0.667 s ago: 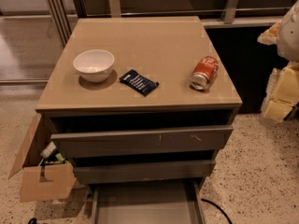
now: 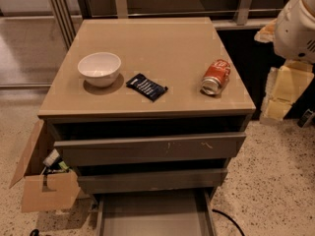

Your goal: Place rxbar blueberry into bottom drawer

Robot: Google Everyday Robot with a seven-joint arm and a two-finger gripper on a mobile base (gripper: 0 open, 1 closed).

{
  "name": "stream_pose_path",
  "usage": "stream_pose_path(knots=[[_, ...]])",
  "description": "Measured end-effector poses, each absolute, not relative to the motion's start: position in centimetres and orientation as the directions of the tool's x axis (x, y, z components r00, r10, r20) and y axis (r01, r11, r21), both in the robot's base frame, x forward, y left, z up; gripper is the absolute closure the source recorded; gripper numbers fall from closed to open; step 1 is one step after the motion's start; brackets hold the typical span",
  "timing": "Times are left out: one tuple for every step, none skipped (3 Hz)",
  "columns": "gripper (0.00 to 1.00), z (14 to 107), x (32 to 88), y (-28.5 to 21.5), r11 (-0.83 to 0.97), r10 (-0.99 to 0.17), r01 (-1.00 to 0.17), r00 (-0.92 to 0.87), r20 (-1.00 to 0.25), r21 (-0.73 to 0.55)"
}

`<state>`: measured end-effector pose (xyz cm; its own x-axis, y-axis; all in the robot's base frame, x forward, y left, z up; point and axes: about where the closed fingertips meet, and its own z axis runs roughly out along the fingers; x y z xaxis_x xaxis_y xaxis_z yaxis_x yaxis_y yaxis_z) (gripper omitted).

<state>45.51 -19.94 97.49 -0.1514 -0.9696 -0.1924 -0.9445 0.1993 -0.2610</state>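
bowl (image 2: 99, 68), can (image 2: 215, 76) flank rxbar blueberry (image 2: 146, 86); end effector (image 2: 281, 95) right.

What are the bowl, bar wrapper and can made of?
The bowl looks glossy white, ceramic or plastic. The rxbar blueberry has a thin printed wrapper, probably plastic. The can shows a silvery metal end. The pincer is at the right.

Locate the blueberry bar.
The flat navy-wrapped bar lies mid-frame on the cabinet top, between the white bowl and the tipped orange-red can; the gripper is at the right.
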Motion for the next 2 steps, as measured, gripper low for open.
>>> stream_pose_path(knots=[[0.0,97.4,48.2,-16.7,0.134,-0.964,-0.952,-0.061,-0.259,-0.275],[0.0,97.6,49.5,-13.3,0.116,-0.919,-0.959,-0.004,-0.394,-0.26]])
